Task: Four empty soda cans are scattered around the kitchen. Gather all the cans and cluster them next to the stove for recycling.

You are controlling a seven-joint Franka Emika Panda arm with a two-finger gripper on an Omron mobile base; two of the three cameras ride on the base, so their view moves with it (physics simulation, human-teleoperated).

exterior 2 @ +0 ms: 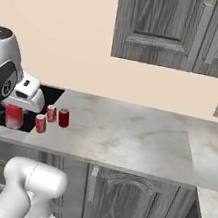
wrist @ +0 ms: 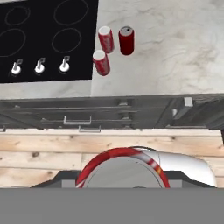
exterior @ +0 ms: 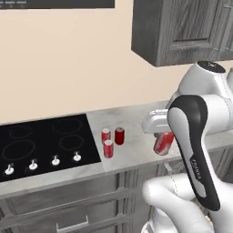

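Three soda cans [exterior: 108, 148] [exterior: 105, 135] [exterior: 119, 135] clustered upright on the grey marble bench [exterior: 132, 118], just beside the right edge of the black stove [exterior: 41, 143], two nearer the stove, one toward the back. Fourth can [exterior: 163, 143] clamped in the end effector [exterior: 160, 136], tilted, held over the floor in front of the bench, near the cluster on its right. Jaws narrowed onto the can's sides. Dark cabinets [exterior 2: 130, 198] below the bench front.
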